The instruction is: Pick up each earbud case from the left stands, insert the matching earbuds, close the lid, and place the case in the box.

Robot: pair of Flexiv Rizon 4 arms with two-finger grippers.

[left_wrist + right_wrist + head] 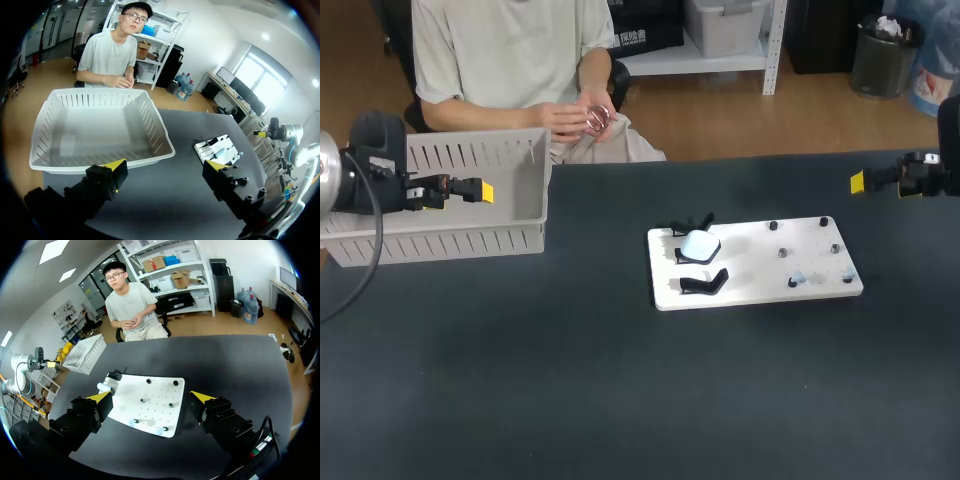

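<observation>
Black table fills the near ground. Farther in lies a white board, and everything else is placed from it. On the board's left part are 3 black stands, and the middle 1 carries a pale earbud case. Small dark pegs dot the board's right part, with pale bits by the near pegs that are too small to tell. Well left of the board, a white slatted basket rests on the table. The left gripper hangs near it with the basket ahead of its fingers, which are spread wide and hold nothing. Right of the board, past its far edge, the right gripper hangs above the table, its fingers likewise wide apart.
</observation>
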